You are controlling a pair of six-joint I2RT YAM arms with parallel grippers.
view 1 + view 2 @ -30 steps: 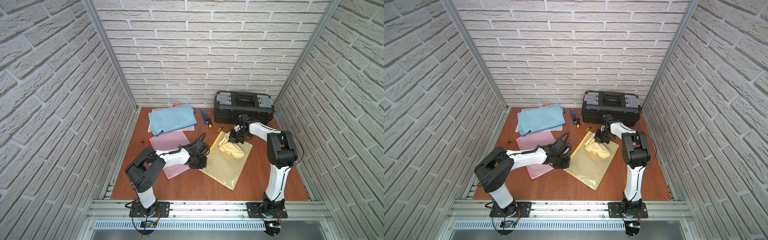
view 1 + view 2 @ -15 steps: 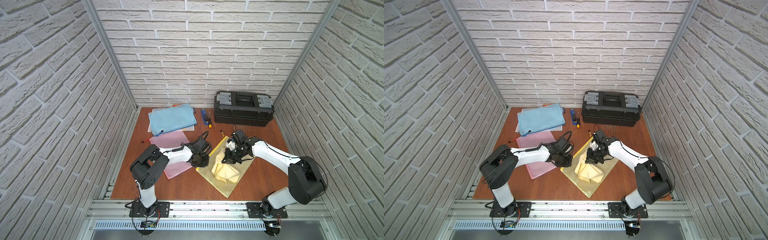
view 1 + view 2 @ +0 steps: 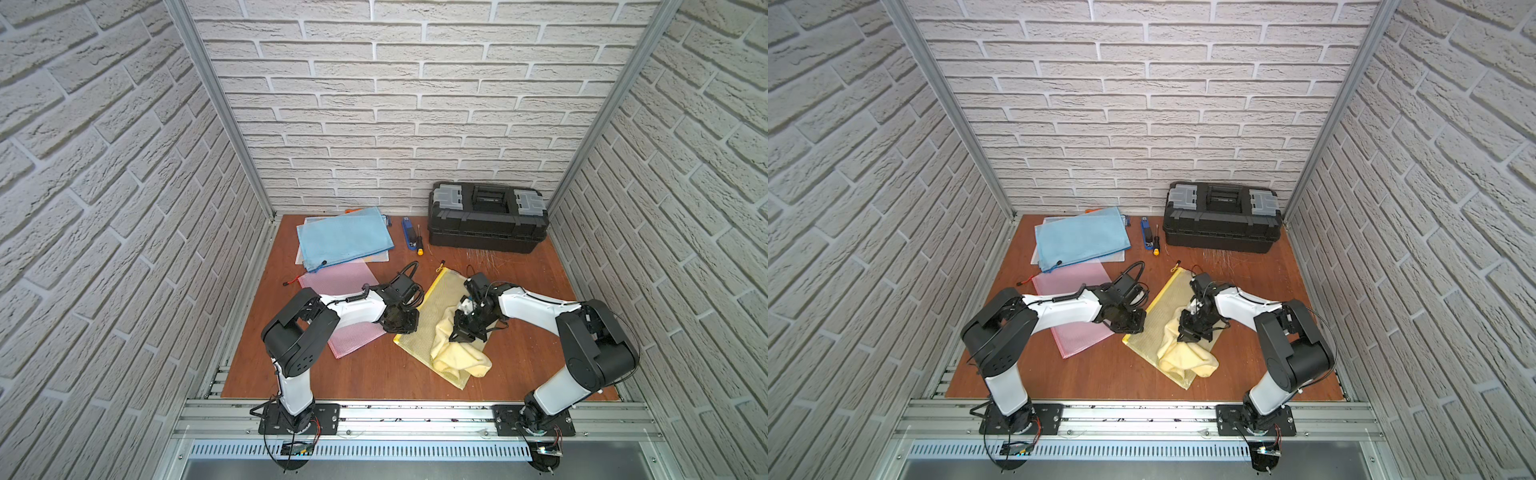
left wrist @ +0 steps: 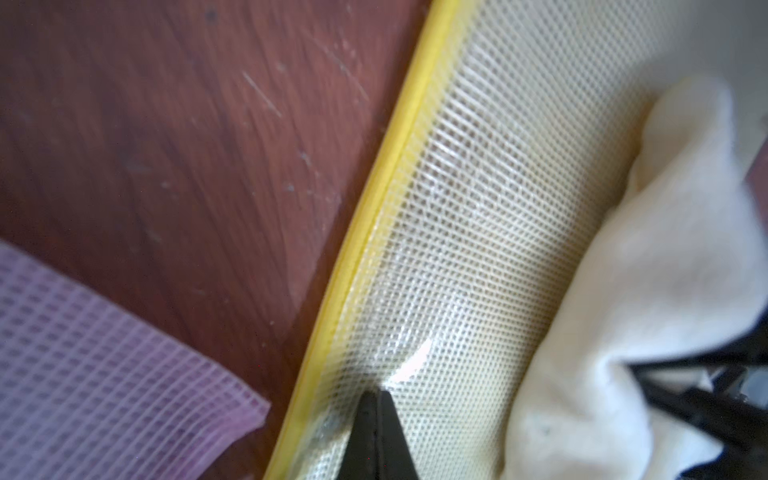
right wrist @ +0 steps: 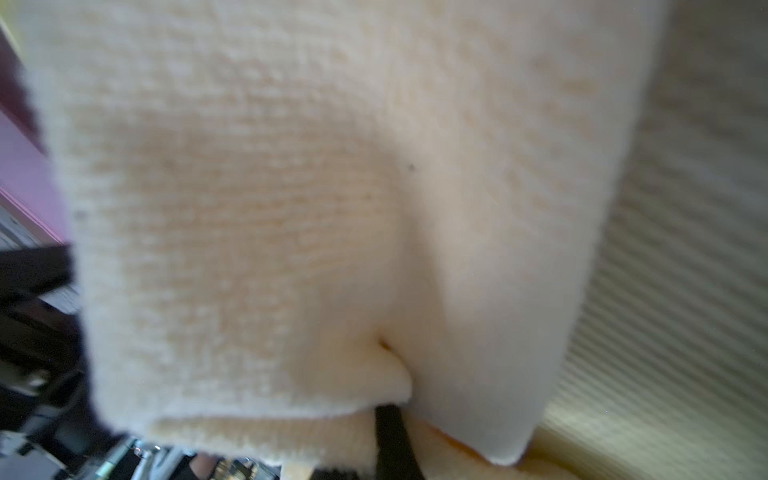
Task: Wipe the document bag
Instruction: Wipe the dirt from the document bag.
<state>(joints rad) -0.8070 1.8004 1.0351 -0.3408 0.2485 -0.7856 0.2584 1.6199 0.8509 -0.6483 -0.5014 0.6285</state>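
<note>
The right wrist view is almost all blur: the pale yellow fleecy cloth (image 5: 291,208) fills it, and only a dark sliver of the right gripper (image 5: 392,436) shows, nipped tight on a fold of that cloth. In both top views the gripper's own body hides its tips (image 3: 467,336) (image 3: 1192,336).

The yellow mesh zip document bag (image 3: 436,299) (image 3: 1167,303) lies flat on the brown wooden table (image 3: 353,374), just toward 3 o'clock from centre, running from 12 to 5. The cloth (image 3: 457,353) covers its middle and its 5 o'clock end.

The left gripper (image 4: 380,399) has its fingers together with nothing between them, tips pressing the mesh just inside the zip edge at the bag's 9 o'clock side (image 3: 405,328).

The pink mesh bag (image 3: 340,286) is partly under the left arm, and the blue mesh bag (image 3: 345,237) sits on papers at 11. I cannot tell whether any bag holds anything. The black plastic toolbox (image 3: 486,224) at 1 o'clock is closed, its contents unseen
</note>
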